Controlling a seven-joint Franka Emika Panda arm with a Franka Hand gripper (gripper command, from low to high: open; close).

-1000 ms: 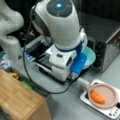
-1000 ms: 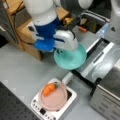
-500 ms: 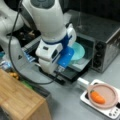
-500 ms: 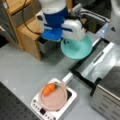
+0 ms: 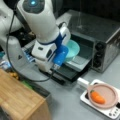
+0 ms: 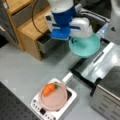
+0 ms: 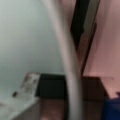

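Observation:
My gripper [image 5: 68, 45] is shut on the rim of a teal bowl [image 5: 73, 50] and holds it above the open door [image 5: 75, 67] of a toaster oven [image 5: 100, 37]. In both front views the bowl [image 6: 85, 46] hangs beside the gripper [image 6: 75, 38], over the door's [image 6: 100, 65] near end. The wrist view is filled by the bowl's inside [image 7: 27, 37] and its pale rim [image 7: 68, 62]. An orange carrot [image 5: 97, 98] lies in a pink pan [image 5: 110, 95], apart from the gripper.
The pan [image 6: 56, 99] with the carrot [image 6: 48, 89] rests on a white scale-like base [image 6: 37, 108]. A wooden cabinet [image 5: 17, 100] stands at a front view's bottom left; its open drawer [image 6: 47, 42] lies under the arm.
The arm has carried the teal bowl sideways toward the toaster oven, so it now hangs over the open door. Carrot and pan have not moved.

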